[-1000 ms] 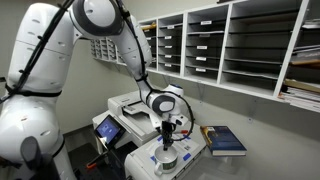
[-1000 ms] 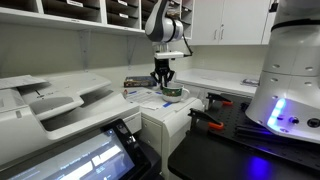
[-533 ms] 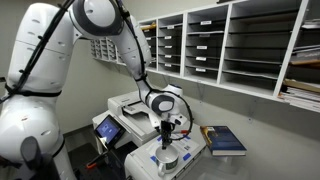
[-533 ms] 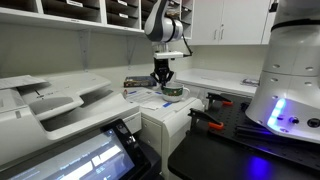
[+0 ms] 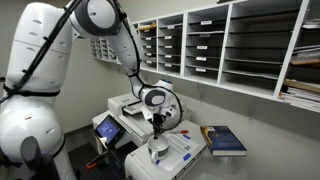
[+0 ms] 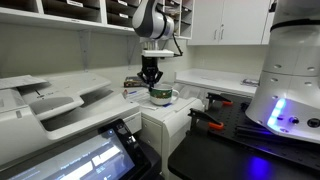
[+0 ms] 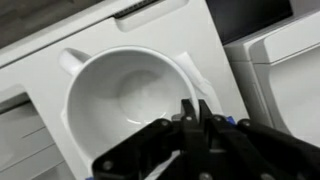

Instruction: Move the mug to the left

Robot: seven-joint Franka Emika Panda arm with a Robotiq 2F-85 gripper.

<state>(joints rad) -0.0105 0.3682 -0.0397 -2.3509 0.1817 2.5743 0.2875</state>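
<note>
The gripper (image 7: pixel 195 108) pinches the mug (image 7: pixel 125 95) by its rim, likely so it can carry it left.

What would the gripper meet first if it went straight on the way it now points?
The gripper points downward at the mug; its fingers seem closed on the mug's rim, so the mug comes first. Under it lies the white surface, though the gap between them is unclear.
</note>
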